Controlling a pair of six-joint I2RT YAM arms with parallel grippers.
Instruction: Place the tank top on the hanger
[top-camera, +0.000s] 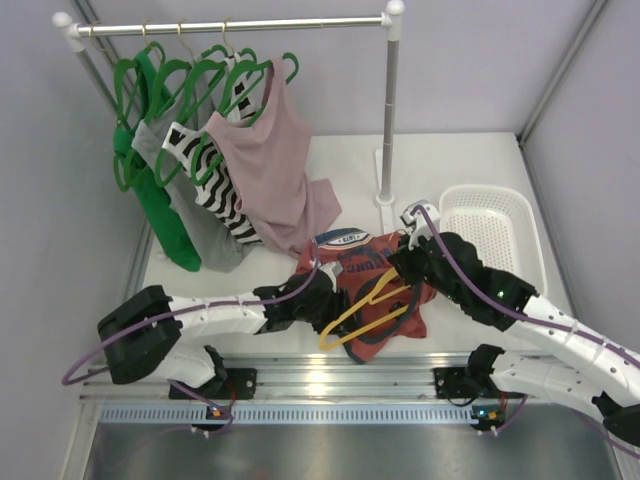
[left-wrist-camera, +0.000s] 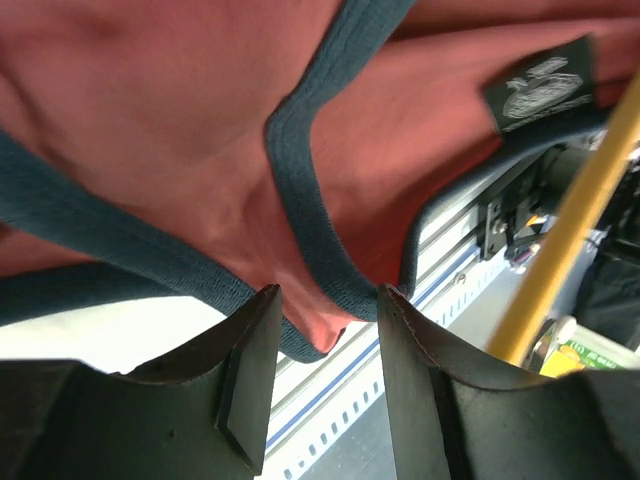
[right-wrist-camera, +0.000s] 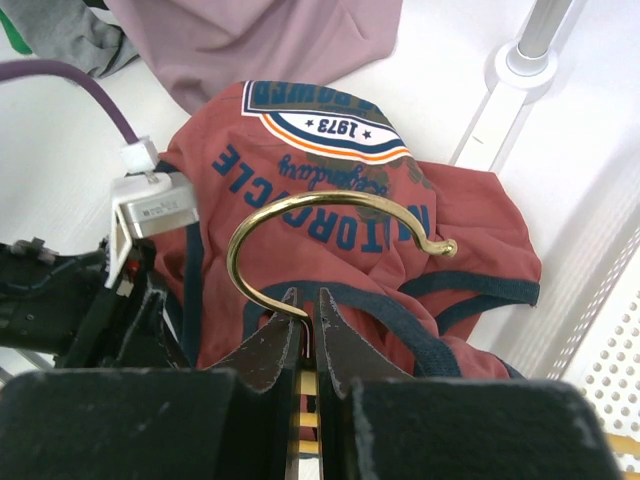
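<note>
the tank top (top-camera: 365, 268) lies crumpled on the white table (top-camera: 470, 160), just in front of the base of the rail's right post (top-camera: 388, 110) and slightly to its left, logo side up. the hanger (top-camera: 352, 311) rests over the top's near half, further out from the post, its yellow frame tilted.

the right gripper (top-camera: 405, 262) sits at the edge of the top nearest the post. in the right wrist view its 2 fingers (right-wrist-camera: 270, 350) are clamped on the foot of the hanger's metal hook (right-wrist-camera: 330, 197), which arches up over the printed chest towards the post base (right-wrist-camera: 530, 60).

the left gripper (top-camera: 325, 290) is at the side of the top away from the post. in the left wrist view a fold of the rust-red cloth (left-wrist-camera: 180, 120) with its navy trim (left-wrist-camera: 300, 170) lies between the 2 open fingertips (left-wrist-camera: 250, 350), not yet gripped, with the yellow hanger arm (left-wrist-camera: 570, 230) crossing to the right.

a white basket (top-camera: 490, 225) stands on the post's right. on its left, a dusty-pink top (top-camera: 270, 170), a striped top (top-camera: 215, 190) and 2 more garments hang from green hangers (top-camera: 200, 75).
</note>
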